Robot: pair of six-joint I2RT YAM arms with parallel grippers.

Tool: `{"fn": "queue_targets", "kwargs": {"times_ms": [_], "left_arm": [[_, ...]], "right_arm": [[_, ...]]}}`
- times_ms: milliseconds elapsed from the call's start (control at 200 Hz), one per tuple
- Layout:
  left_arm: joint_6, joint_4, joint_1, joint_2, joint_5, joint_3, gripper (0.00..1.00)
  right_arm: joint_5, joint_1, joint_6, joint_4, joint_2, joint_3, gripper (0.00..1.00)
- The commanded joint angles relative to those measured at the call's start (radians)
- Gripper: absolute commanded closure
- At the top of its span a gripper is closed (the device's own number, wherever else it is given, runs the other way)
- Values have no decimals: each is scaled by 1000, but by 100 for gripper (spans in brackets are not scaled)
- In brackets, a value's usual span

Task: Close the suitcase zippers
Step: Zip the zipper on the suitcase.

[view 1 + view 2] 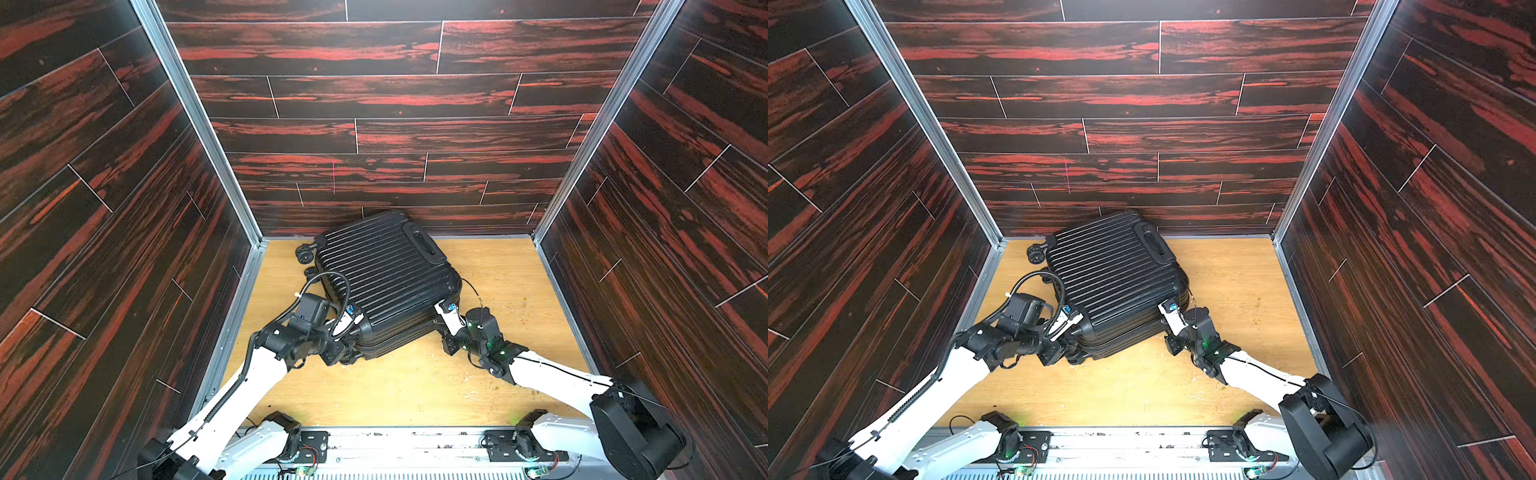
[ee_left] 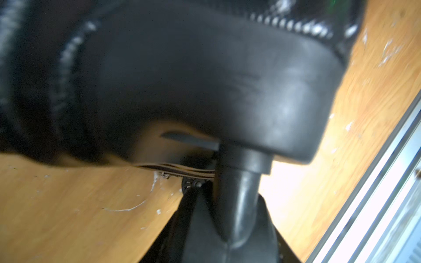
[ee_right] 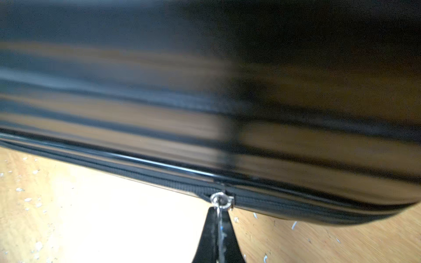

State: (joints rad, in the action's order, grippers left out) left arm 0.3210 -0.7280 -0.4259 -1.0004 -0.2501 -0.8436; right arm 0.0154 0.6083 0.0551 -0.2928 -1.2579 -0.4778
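One suitcase (image 1: 386,282), lid down — right tool (image 3: 219,211) pinches its zipper pull (image 3: 221,200); grip of left tool (image 1: 347,352) unclear.

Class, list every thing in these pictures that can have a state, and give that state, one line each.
suitcase, shells together, lying flat, ribbed shell up.
pull tab, pinched in the right tool.
zip track, too blurred to tell how far zipped.
right tool, shut on pull tab.
left tool, closed round the corner wheel, it seems.
corner wheel, gripped by its leg.
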Motion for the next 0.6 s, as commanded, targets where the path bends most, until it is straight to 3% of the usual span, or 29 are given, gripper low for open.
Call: {"fn": "queue_targets", "kwargs": {"times_ms": [0, 210, 596], "left_arm": [[-239, 176, -11, 54, 4, 24, 60], [-436, 252, -79, 131, 19, 80, 62], [-644, 396, -181, 141, 95, 136, 63]], "right_arm": [[67, 8, 23, -21, -27, -32, 100], [80, 8, 51, -28, -74, -75, 100], [121, -2, 86, -36, -185, -168, 100]]}}
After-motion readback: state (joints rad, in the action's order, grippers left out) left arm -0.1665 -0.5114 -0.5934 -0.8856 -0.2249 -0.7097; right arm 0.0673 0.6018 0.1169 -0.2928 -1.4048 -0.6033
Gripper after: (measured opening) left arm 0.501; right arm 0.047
